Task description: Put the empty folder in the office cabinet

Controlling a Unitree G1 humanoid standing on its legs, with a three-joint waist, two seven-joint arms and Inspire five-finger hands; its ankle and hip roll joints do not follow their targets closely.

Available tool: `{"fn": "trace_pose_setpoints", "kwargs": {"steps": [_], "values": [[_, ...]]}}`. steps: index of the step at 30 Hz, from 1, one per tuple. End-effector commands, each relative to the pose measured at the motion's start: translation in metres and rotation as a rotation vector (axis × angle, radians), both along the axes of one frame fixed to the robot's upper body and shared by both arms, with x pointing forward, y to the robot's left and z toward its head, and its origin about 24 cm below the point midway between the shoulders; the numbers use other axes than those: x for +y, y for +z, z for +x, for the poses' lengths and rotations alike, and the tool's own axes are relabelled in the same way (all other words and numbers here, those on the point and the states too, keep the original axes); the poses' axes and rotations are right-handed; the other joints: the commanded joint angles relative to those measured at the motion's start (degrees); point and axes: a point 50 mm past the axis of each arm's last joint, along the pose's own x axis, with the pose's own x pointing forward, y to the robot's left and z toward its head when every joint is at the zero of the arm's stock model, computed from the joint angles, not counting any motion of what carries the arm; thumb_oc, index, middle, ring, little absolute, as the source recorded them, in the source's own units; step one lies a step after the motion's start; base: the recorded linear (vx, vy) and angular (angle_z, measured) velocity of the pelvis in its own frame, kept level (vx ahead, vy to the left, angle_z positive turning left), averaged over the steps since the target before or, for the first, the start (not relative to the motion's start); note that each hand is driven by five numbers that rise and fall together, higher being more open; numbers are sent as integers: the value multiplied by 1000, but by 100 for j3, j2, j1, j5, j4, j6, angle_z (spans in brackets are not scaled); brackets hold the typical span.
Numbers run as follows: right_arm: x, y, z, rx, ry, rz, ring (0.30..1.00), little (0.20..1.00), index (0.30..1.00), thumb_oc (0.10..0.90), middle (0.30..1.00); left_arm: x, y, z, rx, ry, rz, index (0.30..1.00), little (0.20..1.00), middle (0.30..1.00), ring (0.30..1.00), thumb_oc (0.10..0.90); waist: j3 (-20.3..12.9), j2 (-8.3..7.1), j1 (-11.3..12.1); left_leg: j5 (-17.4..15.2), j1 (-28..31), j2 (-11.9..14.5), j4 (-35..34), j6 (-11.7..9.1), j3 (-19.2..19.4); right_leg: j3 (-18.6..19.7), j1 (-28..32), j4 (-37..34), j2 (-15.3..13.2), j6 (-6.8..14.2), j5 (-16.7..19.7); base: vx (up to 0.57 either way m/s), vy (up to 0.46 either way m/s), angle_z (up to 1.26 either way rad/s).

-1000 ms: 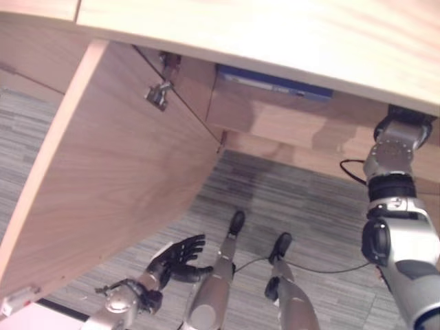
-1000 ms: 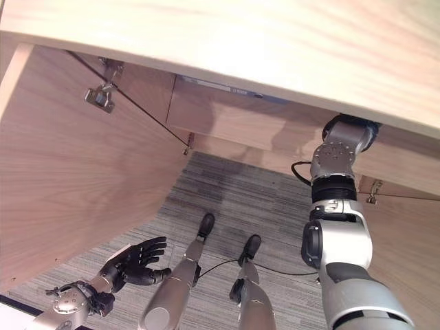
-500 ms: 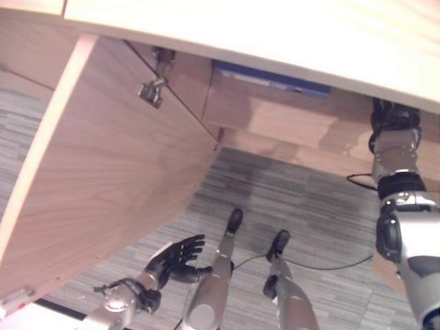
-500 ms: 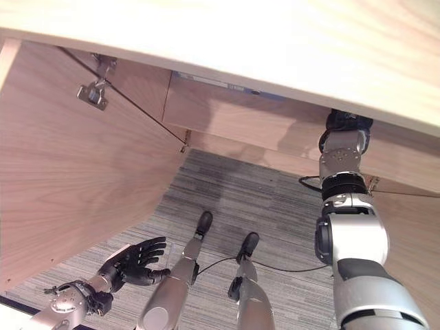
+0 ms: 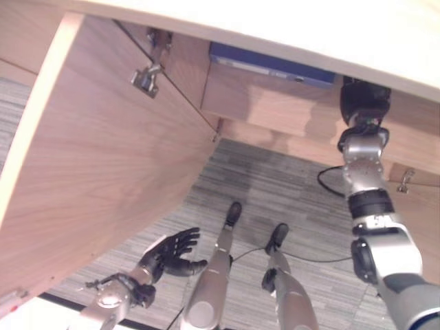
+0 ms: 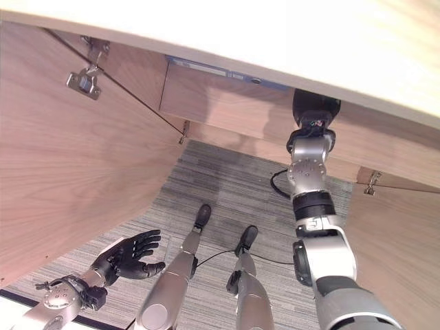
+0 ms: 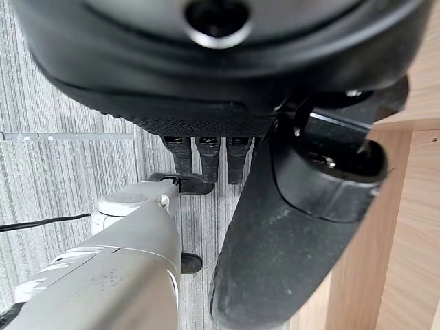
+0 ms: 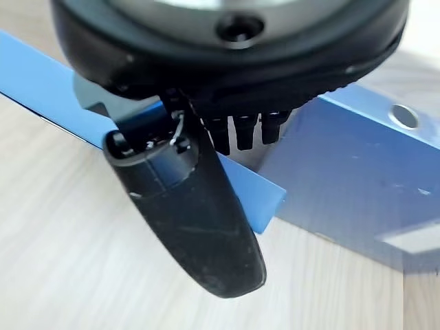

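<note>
Pale wood-grain cabinet (image 5: pixel 289 27) spans the upper part of both eye views, its left door (image 5: pixel 103 158) swung wide open with a metal hinge (image 5: pixel 146 78) on its inner face; a second hinge (image 6: pixel 371 183) shows at the right. Grey striped carpet (image 5: pixel 289 199) lies below. Blue folder (image 5: pixel 275 67) lies flat on the cabinet shelf, just under the top panel; a pale label strip and a small round hole sit on its spine, with no writing readable. Right hand (image 8: pixel 206 206) reaches up into the cabinet opening just right of the folder; its wrist view shows the thumb over the wooden shelf and the fingers extended over the blue folder, relaxed and not clamped on it. Left hand (image 5: pixel 168 253) hangs low beside the door, palm sideways, fingers spread apart and holding nothing.
</note>
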Motion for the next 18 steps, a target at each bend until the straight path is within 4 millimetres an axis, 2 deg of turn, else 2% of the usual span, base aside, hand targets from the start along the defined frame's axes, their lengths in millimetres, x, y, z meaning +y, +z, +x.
{"fn": "trace_pose_setpoints", "kwargs": {"steps": [1, 9, 12, 13, 14, 15, 17, 18], "values": [[-9, 63, -32, -390, -80, -65, 900, 900, 900, 800, 900, -7, -10, -30, 35, -9, -34, 900, 900, 900, 900, 800, -234, -20, -12, -420, 91, -59, -66, -1, -42, 242, -245, 18, 22, 78, 15, -5, -7, -4], [-9, 59, -37, -389, -97, -74, 900, 900, 900, 800, 900, -8, -11, -31, 41, 3, -38, 900, 900, 900, 900, 800, -201, 2, -57, -424, 116, -50, -69, -6, -7, 246, -246, 18, 21, 69, 20, -8, -3, -4], [-17, 41, -32, -270, -134, -75, 900, 900, 900, 800, 900, -5, -15, -33, 57, 51, -47, 900, 900, 900, 900, 800, -183, -69, -126, -441, 153, -33, -71, 3, 19, 272, -221, 14, 39, 63, 30, 0, 0, 0], [-17, 42, -32, -268, -134, -76, 900, 900, 900, 800, 900, -5, -15, -33, 57, 52, -48, 900, 900, 900, 900, 800, -182, -67, -125, -442, 155, -33, -71, 3, 22, 275, -220, 14, 39, 63, 29, 0, 0, 0], [-22, 38, -28, -197, -160, -98, 900, 900, 900, 800, 900, -3, -16, -33, 64, 66, -44, 900, 900, 900, 900, 800, -169, -95, -152, -444, 163, -14, -71, 4, 41, 277, -223, 13, 39, 64, 39, 0, 0, 0], [-24, 35, -29, -131, -179, -186, 900, 900, 900, 800, 900, -3, -17, -32, 68, 76, -36, 900, 900, 900, 900, 800, -143, -174, -238, -461, 173, 22, -71, 4, 70, 279, -230, 10, 56, 57, 45, 0, 0, 0], [-21, 33, -28, -111, -168, -217, 900, 900, 900, 800, 900, -2, -17, -32, 73, 76, -31, 900, 900, 900, 900, 800, -137, -211, -261, -464, 182, 31, -71, 4, 72, 290, -224, 7, 67, 55, 48, -2, -12, -2], [-20, 32, -30, -96, -165, -288, 900, 900, 900, 800, 900, 0, -15, -32, 65, 80, -23, 900, 900, 900, 900, 800, -124, -273, -311, -465, 184, 45, -71, 2, 82, 292, -228, 5, 81, 55, 58, -9, -22, -4]]}}
